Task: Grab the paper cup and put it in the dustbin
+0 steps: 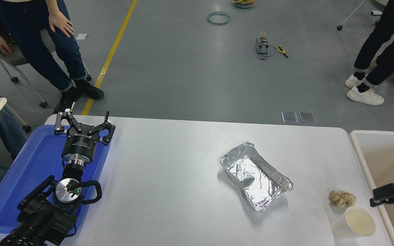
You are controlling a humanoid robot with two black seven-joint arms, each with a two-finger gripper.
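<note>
The paper cup (358, 222) is small and white with a cream inside. It stands upright at the table's near right corner, close to the dustbin (362, 154), whose pale rim and tan inside fill the right edge. My right gripper (387, 198) reaches in from the right edge over the bin's rim, just up and right of the cup and not touching it. Only part of it shows. My left gripper (82, 120) stays parked open over the blue tray (29, 171) at the lower left, holding nothing.
A silver foil tray (255, 176) lies right of the table's middle. A crumpled brown paper wad (341, 199) sits just behind the cup. One person is starting to sit down at the far left and another stands at the far right, both away from the table.
</note>
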